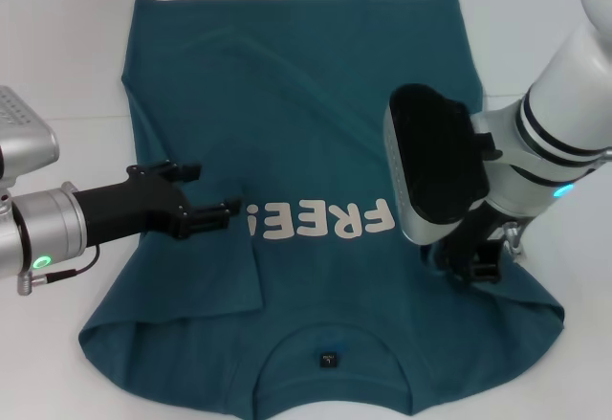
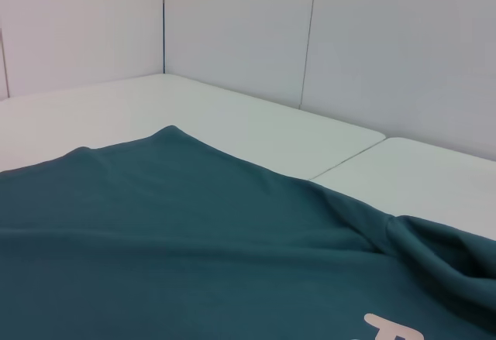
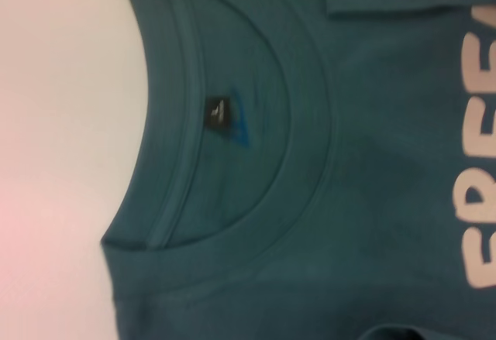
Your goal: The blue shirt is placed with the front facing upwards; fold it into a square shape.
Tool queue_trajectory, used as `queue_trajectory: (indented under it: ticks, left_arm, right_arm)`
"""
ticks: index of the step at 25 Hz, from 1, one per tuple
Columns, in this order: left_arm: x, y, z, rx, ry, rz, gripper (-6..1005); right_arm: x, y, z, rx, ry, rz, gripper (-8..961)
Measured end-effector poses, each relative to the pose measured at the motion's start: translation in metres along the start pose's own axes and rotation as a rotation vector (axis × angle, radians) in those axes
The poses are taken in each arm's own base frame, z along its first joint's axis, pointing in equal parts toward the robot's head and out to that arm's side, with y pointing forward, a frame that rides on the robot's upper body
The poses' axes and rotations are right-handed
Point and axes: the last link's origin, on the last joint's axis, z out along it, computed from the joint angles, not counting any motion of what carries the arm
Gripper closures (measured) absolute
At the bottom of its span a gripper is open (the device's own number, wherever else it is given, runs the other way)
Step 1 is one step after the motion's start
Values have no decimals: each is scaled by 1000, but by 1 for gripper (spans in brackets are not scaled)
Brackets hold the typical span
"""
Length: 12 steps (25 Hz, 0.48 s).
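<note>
While the white worktop (image 1: 57,56) carries it, the blue shirt (image 1: 306,95) lies spread front up, collar nearest the robot, its left side folded inward. The left hand (image 1: 212,192) hovers by the lettering, fingers apart; the right hand (image 1: 475,259) is down at the right sleeve area, grip unreadable. Neck label (image 1: 328,358) shows.

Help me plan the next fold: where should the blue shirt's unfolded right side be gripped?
Probably the sleeve edge of the blue shirt beside the right gripper, approached from the outer right. Whether that gripper holds the sleeve is unreadable; the left side is already folded inward near the left gripper.
</note>
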Motion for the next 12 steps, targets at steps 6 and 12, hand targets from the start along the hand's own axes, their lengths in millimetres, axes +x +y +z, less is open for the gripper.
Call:
queue_trajectory:
  ticks: [6, 12]
  left_arm:
    - [-1, -1, 0, 5, -1, -2, 160]
    - [0, -1, 0, 7, -1, -1, 160]
  right_arm:
    - [-8, 2, 1, -3, -41, 17, 864]
    - [-4, -12, 1, 70, -91, 136, 743]
